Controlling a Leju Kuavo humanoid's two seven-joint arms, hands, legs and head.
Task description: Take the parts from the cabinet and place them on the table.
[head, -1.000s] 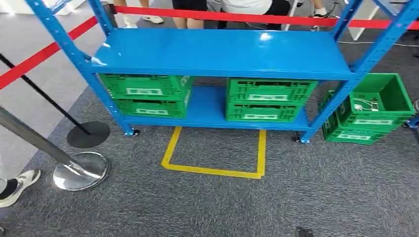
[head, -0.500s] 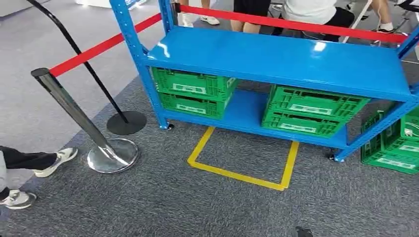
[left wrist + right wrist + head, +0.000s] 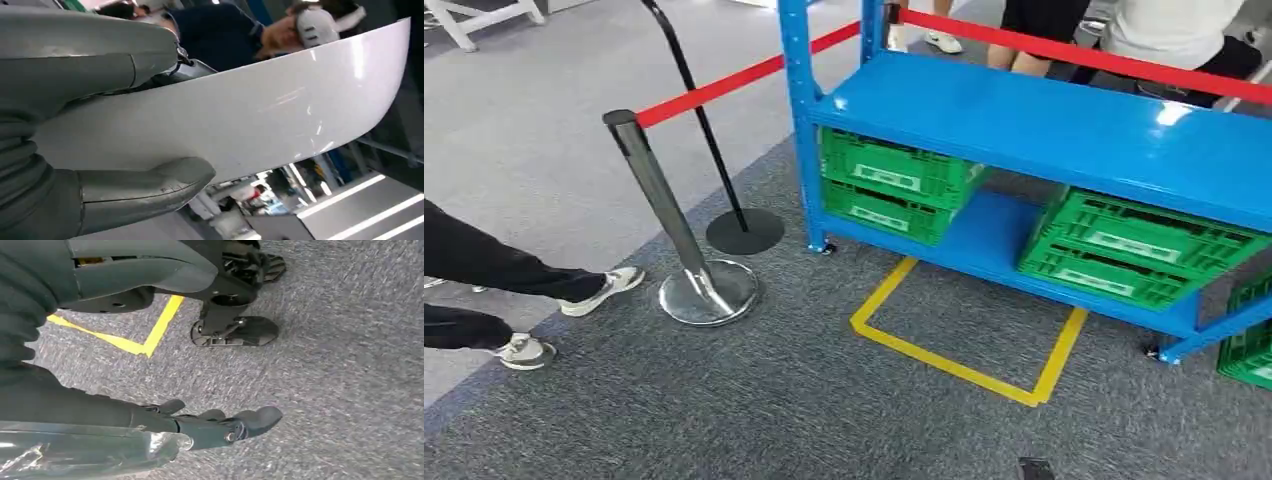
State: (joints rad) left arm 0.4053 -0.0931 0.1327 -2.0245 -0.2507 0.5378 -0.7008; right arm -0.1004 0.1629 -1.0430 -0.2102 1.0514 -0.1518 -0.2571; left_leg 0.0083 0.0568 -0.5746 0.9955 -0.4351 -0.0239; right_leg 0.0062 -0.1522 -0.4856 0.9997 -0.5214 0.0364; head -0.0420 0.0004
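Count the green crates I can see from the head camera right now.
5: two stacked lower-shelf left, two stacked right, one on floor at right edge, cut off; more may be hidden.

Head view looks down at floor tape (image 3: pixel 964 345); right wrist shares it.

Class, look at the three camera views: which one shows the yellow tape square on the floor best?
The head view. There the yellow tape square lies on the grey carpet in front of the blue rack, three sides plain and open toward the rack. The right wrist view catches one corner of it, beside the right hand. The left wrist view does not include it.
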